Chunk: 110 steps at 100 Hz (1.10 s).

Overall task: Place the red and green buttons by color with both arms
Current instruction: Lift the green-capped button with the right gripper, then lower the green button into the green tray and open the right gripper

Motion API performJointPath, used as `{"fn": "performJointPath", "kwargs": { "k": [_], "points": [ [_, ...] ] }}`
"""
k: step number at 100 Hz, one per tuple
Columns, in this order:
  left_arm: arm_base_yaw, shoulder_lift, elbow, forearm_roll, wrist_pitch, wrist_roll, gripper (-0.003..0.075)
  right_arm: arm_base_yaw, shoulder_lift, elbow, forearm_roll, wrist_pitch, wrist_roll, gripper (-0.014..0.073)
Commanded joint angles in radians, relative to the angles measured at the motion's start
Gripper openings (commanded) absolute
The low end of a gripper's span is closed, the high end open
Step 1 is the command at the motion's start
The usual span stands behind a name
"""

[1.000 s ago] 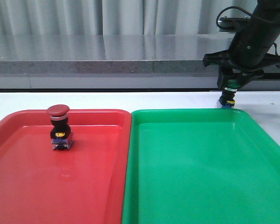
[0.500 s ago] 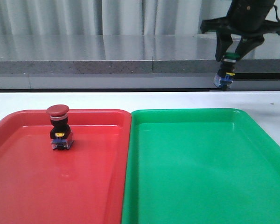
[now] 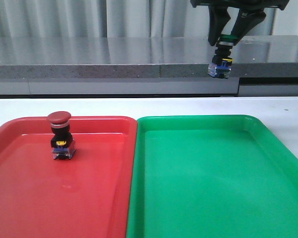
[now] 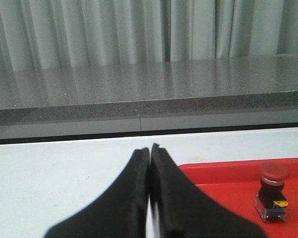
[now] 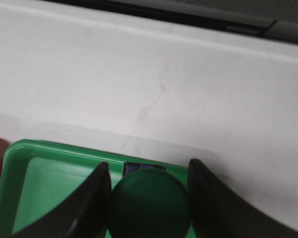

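The red button (image 3: 60, 135) stands upright in the back left of the red tray (image 3: 20, 198); it also shows in the left wrist view as the red button (image 4: 272, 193). High at the back, above the far rim of the green tray (image 3: 213, 173), my right gripper (image 3: 225, 35) is shut on the green button (image 3: 221, 58), which hangs cap up with its bluish base below. From the right wrist I see the green button's dark cap (image 5: 150, 203) between both fingers (image 5: 94, 198). My left gripper (image 4: 150, 148) is shut with nothing in it, left of the red tray (image 4: 228, 178).
The two trays lie side by side on the white table (image 3: 89, 106), red left and green right. A grey ledge (image 3: 89, 69) and curtains run along the back. Bare white table (image 5: 164, 74) lies beyond the green tray's rim (image 5: 20, 148).
My right gripper has lifted the green button from the table behind the green tray's far right corner, carrying it up and to the left. The red button has stayed put.
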Motion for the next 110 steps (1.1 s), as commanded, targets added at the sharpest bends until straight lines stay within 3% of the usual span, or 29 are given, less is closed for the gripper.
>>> {"fn": "performJointPath", "kwargs": {
  "k": [1,29,62,110],
  "points": [
    [0.000,-0.034,0.028,-0.005,-0.076,-0.002,-0.0019,0.022,-0.088,0.017,-0.060,-0.054,0.048,0.0233],
    [0.000,-0.034,0.028,-0.005,-0.076,-0.002,-0.0019,0.103,-0.189,0.284,-0.228,-0.225,0.280,0.0233],
    [0.000,-0.034,0.028,-0.005,-0.076,-0.002,-0.0019,0.151,-0.212,0.531,-0.286,-0.421,0.439,0.0233],
    [0.000,-0.034,0.028,-0.005,-0.076,-0.002,-0.0019,0.151,-0.195,0.598,-0.297,-0.504,0.457,0.0233]
  ]
}}
